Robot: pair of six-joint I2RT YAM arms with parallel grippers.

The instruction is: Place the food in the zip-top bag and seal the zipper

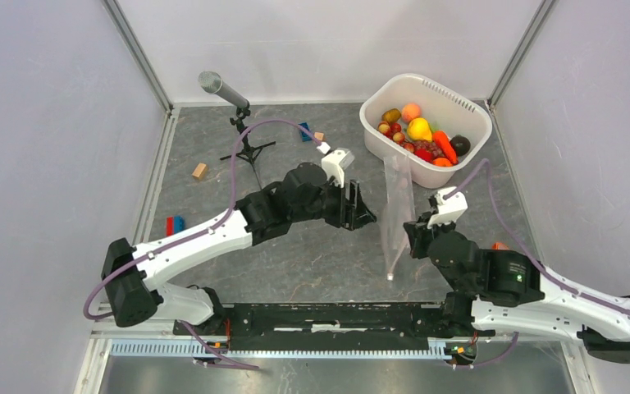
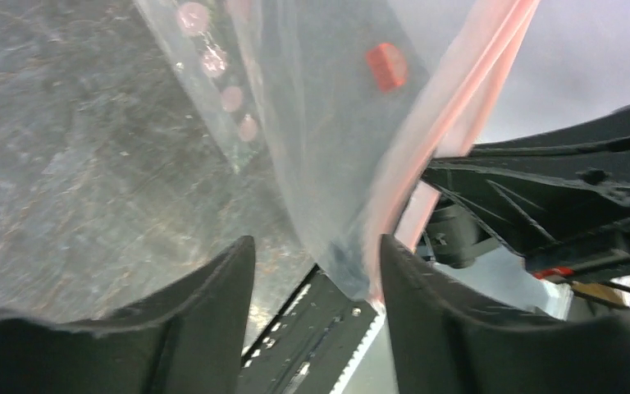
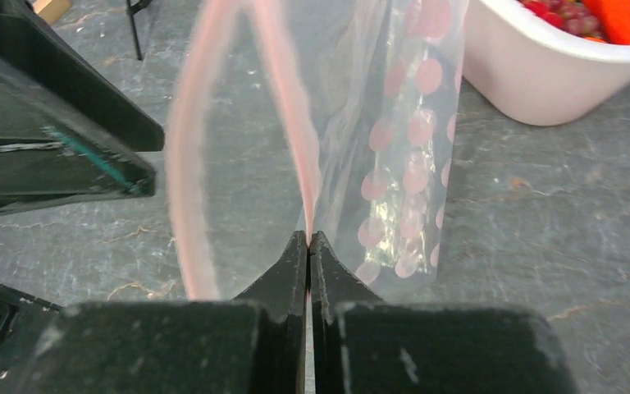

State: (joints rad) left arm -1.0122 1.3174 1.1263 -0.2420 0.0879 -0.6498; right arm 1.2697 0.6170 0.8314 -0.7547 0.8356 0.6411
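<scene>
The clear zip-top bag (image 1: 397, 197) with pale pink dots stands upright between my grippers. Its pink zipper (image 3: 182, 164) gapes in a loop, so the mouth is open. My right gripper (image 3: 308, 238) is shut on one lip of the pink strip; in the top view it (image 1: 411, 233) sits at the bag's right side. My left gripper (image 2: 316, 263) is open, with the bag's (image 2: 328, 123) corner and pink edge (image 2: 451, 98) between its fingers, close to the right finger (image 2: 402, 279). The food (image 1: 423, 135) (yellow fruit, carrot, grapes, small apples) lies in the white basin.
The white basin (image 1: 469, 103) stands at the back right, just beyond the bag. A microphone on a tripod (image 1: 223, 90) stands at the back left. Wooden (image 1: 200, 171), blue (image 1: 304, 131) and red-blue (image 1: 174, 224) blocks lie on the grey table.
</scene>
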